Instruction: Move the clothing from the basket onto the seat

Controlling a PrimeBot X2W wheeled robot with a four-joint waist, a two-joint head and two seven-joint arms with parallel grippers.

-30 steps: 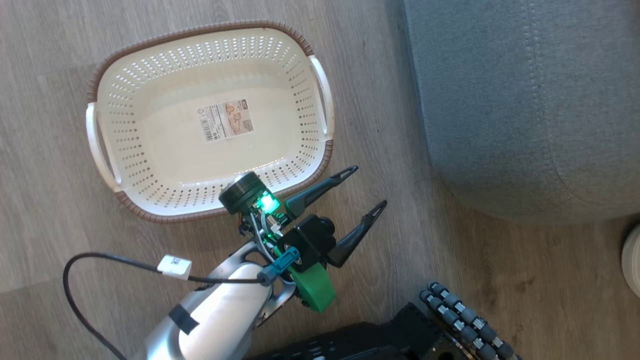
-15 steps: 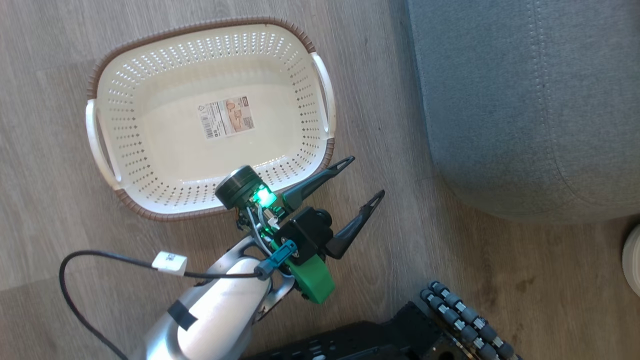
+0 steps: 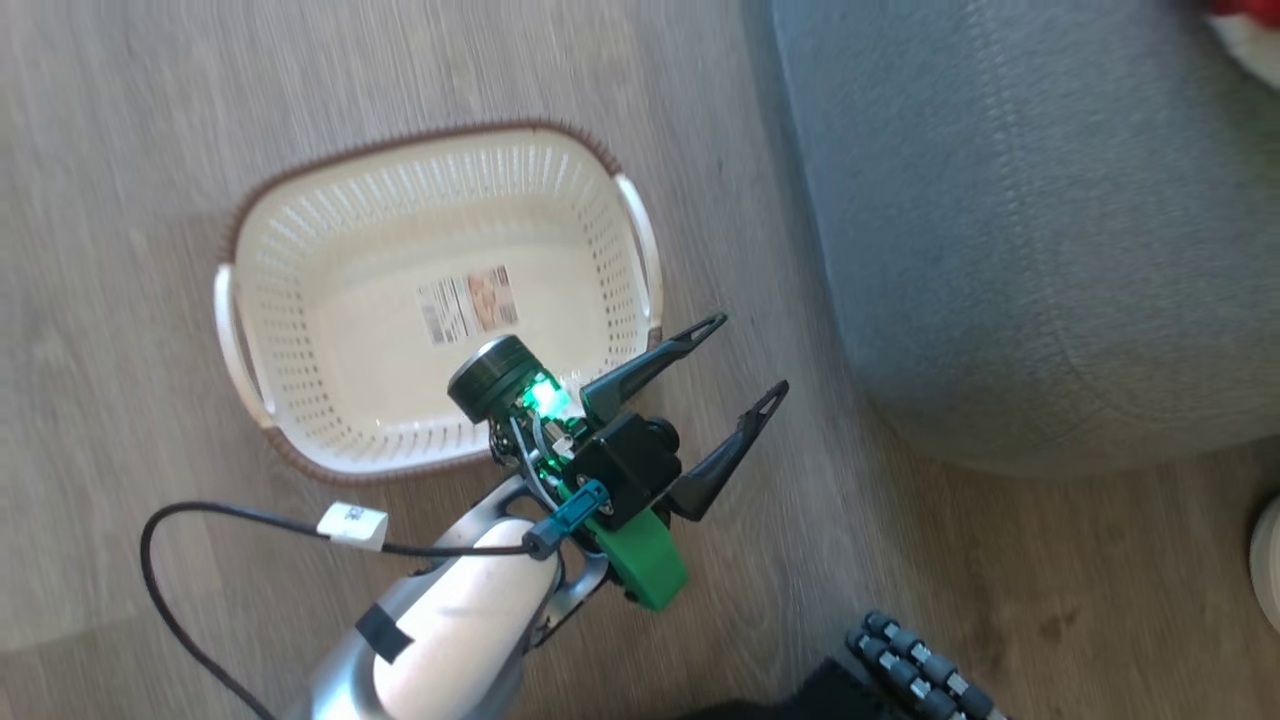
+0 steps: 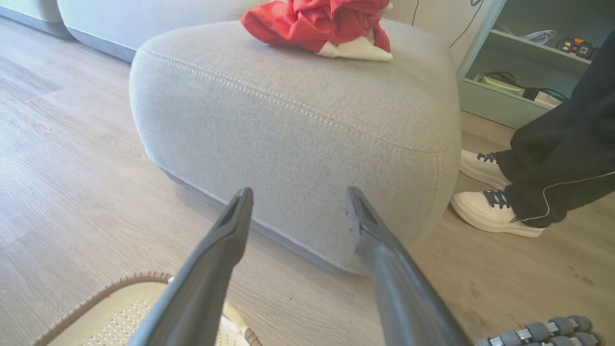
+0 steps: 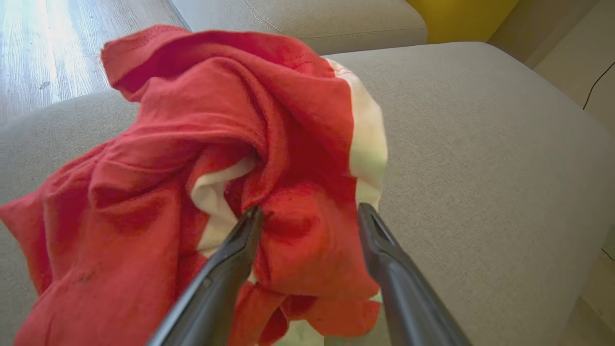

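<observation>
Clothing point(image 5: 192, 144): lay on the seat point(image 4: 298, 110).
Right gripper point(image 5: 310, 209): spread wide around a red fold.
Left gripper point(image 3: 750, 352): fingers parted, by the basket point(image 3: 440, 160) corner.

No text can be read. A rectangular paper label point(image 3: 468, 303) is stuck on the inside bottom of the cream-white perforated plastic basket point(image 3: 400, 145). It shows dark print lines and a brownish picture block, all blurred, with no word or number legible. A small white tag point(image 3: 352, 522) on the thin black cable point(image 3: 230, 512) bears a dark mark, too small to read.
</observation>
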